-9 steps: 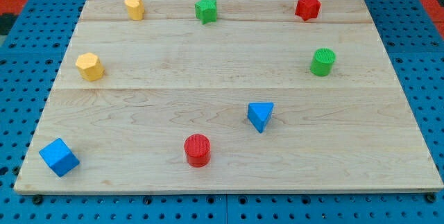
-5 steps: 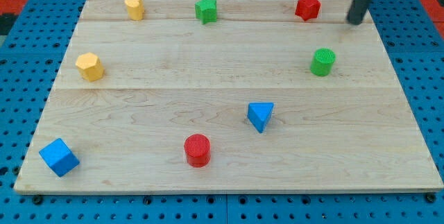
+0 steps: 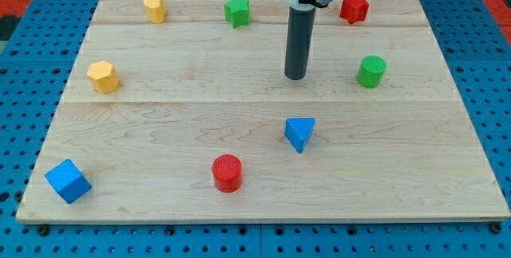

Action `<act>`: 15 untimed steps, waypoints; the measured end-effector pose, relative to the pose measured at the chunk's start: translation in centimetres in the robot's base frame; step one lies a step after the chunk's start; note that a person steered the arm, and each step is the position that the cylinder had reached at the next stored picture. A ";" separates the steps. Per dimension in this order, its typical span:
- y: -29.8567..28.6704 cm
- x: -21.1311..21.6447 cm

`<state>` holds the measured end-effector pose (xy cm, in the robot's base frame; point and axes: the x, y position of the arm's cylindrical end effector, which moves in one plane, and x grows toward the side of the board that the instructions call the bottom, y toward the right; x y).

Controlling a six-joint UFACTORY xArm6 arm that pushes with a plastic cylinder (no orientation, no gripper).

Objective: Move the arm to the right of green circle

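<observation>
The green circle (image 3: 371,72), a short green cylinder, stands on the wooden board (image 3: 160,130) at the view's right, a little above mid-height. My tip (image 3: 296,77) rests on the board to the left of the green circle, about a hand's width away, not touching it. The dark rod rises from the tip to a grey and black mount at the view's top edge. No block touches the tip.
A red star (image 3: 354,8) and a green star (image 3: 236,11) lie near the top edge, with a yellow block (image 3: 155,8) top left. A yellow hexagon (image 3: 103,76) is at the left. A blue triangle (image 3: 299,133), a red circle (image 3: 227,172) and a blue cube (image 3: 68,180) lie lower.
The rod came in from the view's top right corner and moved down and left across the board, past the green circle. No block has moved.
</observation>
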<state>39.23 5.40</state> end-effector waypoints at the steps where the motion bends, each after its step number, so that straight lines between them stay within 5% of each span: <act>1: -0.5 -0.5; 6: 0.6 -4.7; 7: 7.7 -8.8; 8: 16.3 -8.0; 13: 20.5 -5.1; 15: 24.5 1.8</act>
<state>41.00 29.90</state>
